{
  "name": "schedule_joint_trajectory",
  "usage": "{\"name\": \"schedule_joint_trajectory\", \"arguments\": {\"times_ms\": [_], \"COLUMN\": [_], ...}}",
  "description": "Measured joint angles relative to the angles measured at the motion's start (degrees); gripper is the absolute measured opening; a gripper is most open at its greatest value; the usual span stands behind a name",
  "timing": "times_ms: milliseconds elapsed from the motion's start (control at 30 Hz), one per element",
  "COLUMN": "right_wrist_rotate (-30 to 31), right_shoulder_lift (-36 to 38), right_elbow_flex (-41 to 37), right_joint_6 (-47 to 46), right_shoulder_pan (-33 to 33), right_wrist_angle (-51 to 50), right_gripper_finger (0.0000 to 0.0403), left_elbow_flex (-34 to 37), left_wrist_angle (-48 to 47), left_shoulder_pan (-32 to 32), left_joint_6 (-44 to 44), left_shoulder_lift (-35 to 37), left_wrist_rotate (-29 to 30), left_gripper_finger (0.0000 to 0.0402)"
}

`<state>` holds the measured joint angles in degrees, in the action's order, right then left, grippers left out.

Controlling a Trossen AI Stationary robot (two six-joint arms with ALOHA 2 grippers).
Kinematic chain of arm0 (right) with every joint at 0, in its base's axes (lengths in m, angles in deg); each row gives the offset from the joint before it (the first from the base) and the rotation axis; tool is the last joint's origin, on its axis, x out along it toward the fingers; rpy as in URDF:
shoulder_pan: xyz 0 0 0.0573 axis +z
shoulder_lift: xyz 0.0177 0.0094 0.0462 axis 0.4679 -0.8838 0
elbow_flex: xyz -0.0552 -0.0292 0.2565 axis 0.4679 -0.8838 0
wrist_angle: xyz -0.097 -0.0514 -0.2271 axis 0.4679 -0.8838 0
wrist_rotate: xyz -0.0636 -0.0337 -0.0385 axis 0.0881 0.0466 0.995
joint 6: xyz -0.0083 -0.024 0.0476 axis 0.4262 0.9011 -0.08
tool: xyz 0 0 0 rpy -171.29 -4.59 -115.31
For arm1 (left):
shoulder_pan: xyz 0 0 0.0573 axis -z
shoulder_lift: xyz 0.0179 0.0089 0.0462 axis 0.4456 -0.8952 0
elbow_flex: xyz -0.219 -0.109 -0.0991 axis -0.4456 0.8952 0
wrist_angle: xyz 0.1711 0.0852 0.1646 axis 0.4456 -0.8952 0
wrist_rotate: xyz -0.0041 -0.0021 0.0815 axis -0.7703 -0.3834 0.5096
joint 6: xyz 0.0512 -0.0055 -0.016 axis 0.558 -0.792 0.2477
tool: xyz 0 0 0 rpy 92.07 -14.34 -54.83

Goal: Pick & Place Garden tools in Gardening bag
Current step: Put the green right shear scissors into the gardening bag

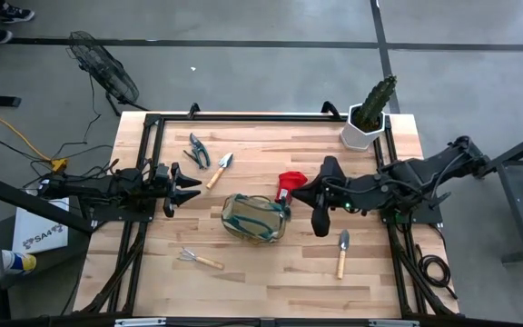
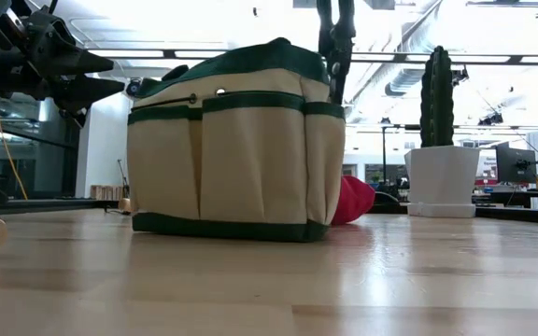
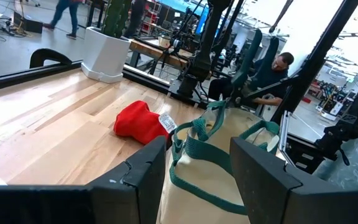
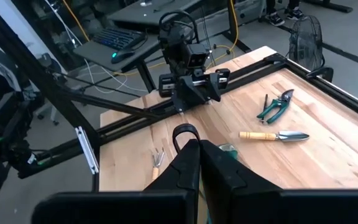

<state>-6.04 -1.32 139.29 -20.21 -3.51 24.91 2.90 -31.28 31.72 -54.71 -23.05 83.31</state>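
- Gardening bag [image 1: 255, 218]: soft fabric; green handles.
- Right tool [image 1: 320, 221]: closed, empty, right of it.
- Left tool [image 1: 187, 187]: open, empty.

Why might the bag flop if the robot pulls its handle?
The bag looks like soft cloth, so it would probably sag or tilt rather than lift stiffly. Its green handles already droop in loops. It stands on a flat base, so a gentle push might slide it rather than tip it.

You are seeing just one readable marking: "SA4" printed on the white box [image 1: 41, 233] lying on the floor left of the table [image 1: 271, 272]
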Motion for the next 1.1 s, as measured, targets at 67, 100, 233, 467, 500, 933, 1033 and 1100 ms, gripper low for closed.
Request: {"name": "schedule_joint_trajectory", "arguments": {"times_ms": [67,100,233,467,500,933,1033,1100], "right_wrist_rotate": [0.0,-0.1,0.7,2.6,2.8,4.0,4.6,5.2], "right_shoulder_lift": [-0.6,-1.0,-2.5,-3.9,-3.9,-3.9,-3.9,-4.1], "right_elbow_flex": [0.0,0.0,0.0,0.0,0.0,0.0,0.0,0.0], "right_joint_6": [-0.6,-0.9,-1.2,-2.1,-2.2,-2.6,-2.7,-3.3], "right_shoulder_pan": [0.0,0.2,0.8,1.2,1.2,1.4,1.6,2.0], "right_wrist_angle": [0.4,0.3,1.8,4.3,4.4,7.6,7.6,7.5], "right_gripper_finger": [0.0005,0.0005,0.0005,0.0005,0.0005,0.0005,0.0005,0.0005], "left_elbow_flex": [0.0,0.0,0.0,0.0,0.0,0.0,0.0,0.0], "left_wrist_angle": [0.0,0.0,0.0,0.0,0.0,0.0,0.0,0.0], "left_shoulder_pan": [0.0,0.0,0.0,0.0,0.0,0.0,0.0,0.0], "left_joint_6": [0.0,0.0,0.0,0.0,0.0,0.0,0.0,0.0], "left_shoulder_lift": [0.0,0.0,0.0,0.0,0.0,0.0,0.0,0.0], "left_wrist_rotate": [0.0,0.0,0.0,0.0,0.0,0.0,0.0,0.0], "left_gripper_finger": [0.0174,0.0174,0.0174,0.0174,0.0174,0.0174,0.0174,0.0174]}}
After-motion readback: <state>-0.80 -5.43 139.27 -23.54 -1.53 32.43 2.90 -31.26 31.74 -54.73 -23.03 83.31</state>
